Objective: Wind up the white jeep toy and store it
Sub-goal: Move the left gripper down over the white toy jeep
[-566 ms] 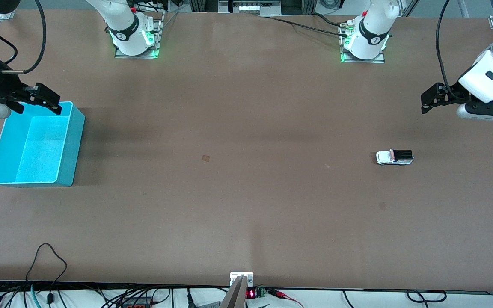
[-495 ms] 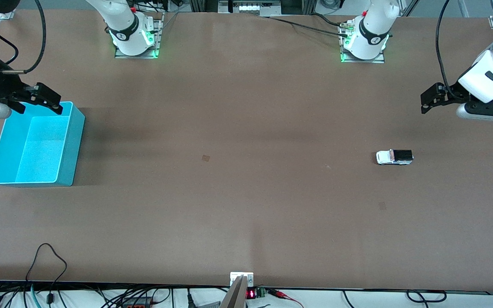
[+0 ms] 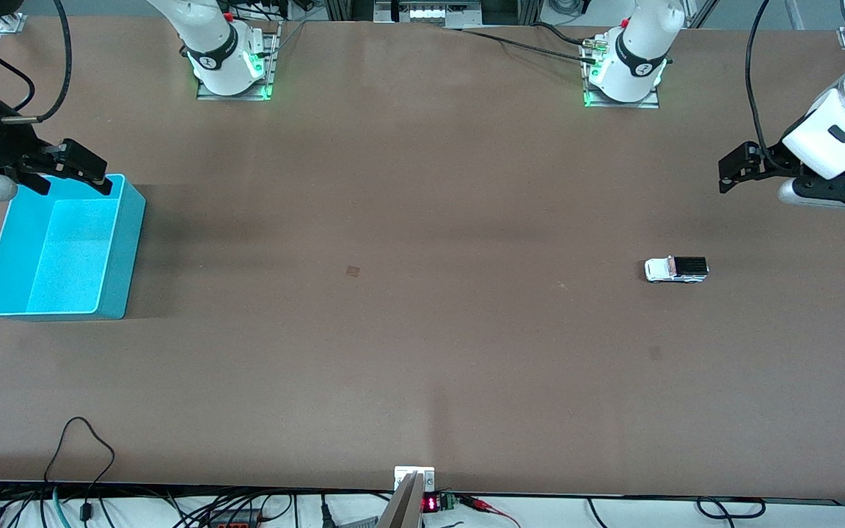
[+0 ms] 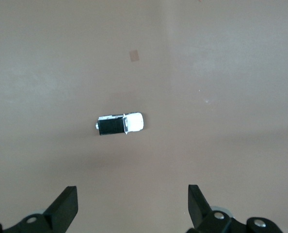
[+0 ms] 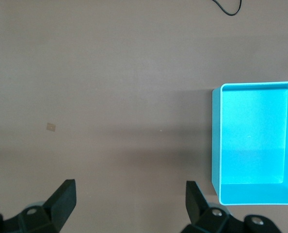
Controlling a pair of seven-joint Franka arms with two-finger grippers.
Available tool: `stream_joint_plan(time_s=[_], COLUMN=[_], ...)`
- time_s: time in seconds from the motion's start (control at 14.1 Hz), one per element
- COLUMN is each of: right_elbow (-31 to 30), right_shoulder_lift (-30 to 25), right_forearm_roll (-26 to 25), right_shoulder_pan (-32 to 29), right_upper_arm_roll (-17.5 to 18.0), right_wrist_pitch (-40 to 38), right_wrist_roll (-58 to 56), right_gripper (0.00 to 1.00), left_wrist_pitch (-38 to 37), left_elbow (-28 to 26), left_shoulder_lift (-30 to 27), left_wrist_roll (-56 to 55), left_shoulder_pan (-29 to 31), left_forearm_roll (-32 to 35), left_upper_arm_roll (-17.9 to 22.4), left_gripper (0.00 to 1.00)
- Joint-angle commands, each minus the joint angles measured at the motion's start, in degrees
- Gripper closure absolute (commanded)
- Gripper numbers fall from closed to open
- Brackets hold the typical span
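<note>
The white jeep toy point(image 3: 676, 270) with its black roof stands on the brown table toward the left arm's end; it also shows in the left wrist view point(image 4: 120, 124). My left gripper point(image 3: 732, 169) hangs open and empty in the air over the table near that end, apart from the jeep; its fingers stand wide in the left wrist view point(image 4: 133, 206). The turquoise bin point(image 3: 8, 300) stands empty at the right arm's end, also in the right wrist view point(image 5: 216, 145). My right gripper point(image 3: 74, 174) is open and empty over bare table beside the bin.
A small tape mark point(image 3: 352, 271) lies near the table's middle and another point(image 3: 655, 353) lies nearer the front camera than the jeep. Cables point(image 3: 85, 447) run along the table's front edge. The arm bases point(image 3: 228, 62) stand along the top.
My left gripper has barely moved. My right gripper has drifted a little toward the bases. The jeep has not moved.
</note>
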Motion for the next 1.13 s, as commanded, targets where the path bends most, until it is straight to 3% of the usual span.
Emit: stream_joint_plan(time_s=[0.0, 0.35, 0.85, 1.06], right_elbow=[0.86, 0.86, 0.86, 0.86], right_shoulder_lift=[0.07, 0.07, -0.02, 0.07], right_forearm_roll=[-0.46, -6.16, -3.2, -2.23], right_shoulder_pan=[-0.56, -0.21, -0.21, -0.21], right_upper_arm_roll=[0.16, 0.25, 0.42, 0.42], right_wrist_pitch=[-0.27, 2.09, 1.31, 1.13], right_wrist_roll=[-0.77, -0.77, -0.24, -0.24], right_gripper=[0.0, 0.0, 0.0, 0.0], left_wrist_pitch=[-2.03, -3.52, -7.73, -11.93], left_elbow=[2.64, 4.13, 6.07, 6.07], left_shoulder_lift=[1.22, 1.75, 4.65, 4.57], left_wrist_roll=[0.64, 0.73, 1.95, 9.4], left_shoulder_pan=[0.23, -0.47, -0.65, -1.18], left_forearm_roll=[-1.35, -1.17, -0.73, -0.82], left_upper_arm_roll=[0.35, 0.26, 0.17, -0.62], left_gripper=[0.0, 0.0, 0.0, 0.0])
